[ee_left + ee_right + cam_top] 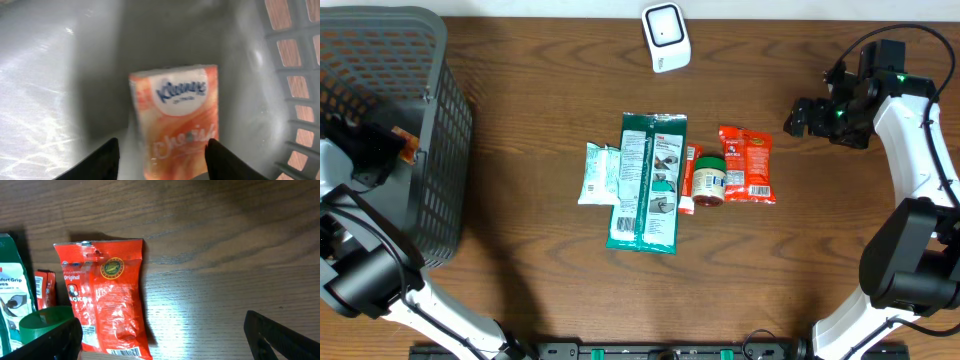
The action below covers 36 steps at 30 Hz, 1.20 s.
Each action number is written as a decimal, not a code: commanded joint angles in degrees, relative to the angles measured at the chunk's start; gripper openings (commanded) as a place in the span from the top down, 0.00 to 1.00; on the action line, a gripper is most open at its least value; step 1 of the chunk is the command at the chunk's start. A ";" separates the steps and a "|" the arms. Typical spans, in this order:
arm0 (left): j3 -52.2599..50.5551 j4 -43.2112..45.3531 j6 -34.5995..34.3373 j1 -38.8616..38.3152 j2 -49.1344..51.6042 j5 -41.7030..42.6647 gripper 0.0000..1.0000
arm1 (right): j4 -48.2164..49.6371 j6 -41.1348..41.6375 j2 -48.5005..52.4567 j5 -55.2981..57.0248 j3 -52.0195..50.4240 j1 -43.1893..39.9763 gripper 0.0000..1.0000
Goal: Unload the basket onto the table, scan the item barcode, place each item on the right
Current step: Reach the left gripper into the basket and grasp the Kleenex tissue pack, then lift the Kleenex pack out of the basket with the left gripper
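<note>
Your left claw (162,157) stood half open astride the Kleenex tissue pack (175,115), not clamping it, on the floor of the grey basket (55,75). Your right claw (165,342) gaped wide and empty over the table (225,255) beside the red snack bag (107,305).

Worktop (520,90): dark brown wood grain, filling the overhead view. Pale strip (540,7) runs along its far edge. Black rail (650,351) at the near edge. Lighting is even; a dull glare patch (182,312) shows on the grain, right side.
</note>
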 commanded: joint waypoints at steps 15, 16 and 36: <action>-2.36 0.81 -0.35 -1.01 2.05 -3.80 0.65 | -0.04 -0.28 -0.83 -0.28 0.00 -0.24 0.01; -2.69 1.03 -0.35 -1.01 2.05 -3.76 0.67 | -0.04 -0.28 -0.83 -0.28 0.00 -0.24 0.01; -2.89 -1.70 -0.35 -1.18 -20.96 -10.19 0.93 | -0.04 -0.28 -0.83 -0.28 0.00 -0.24 0.01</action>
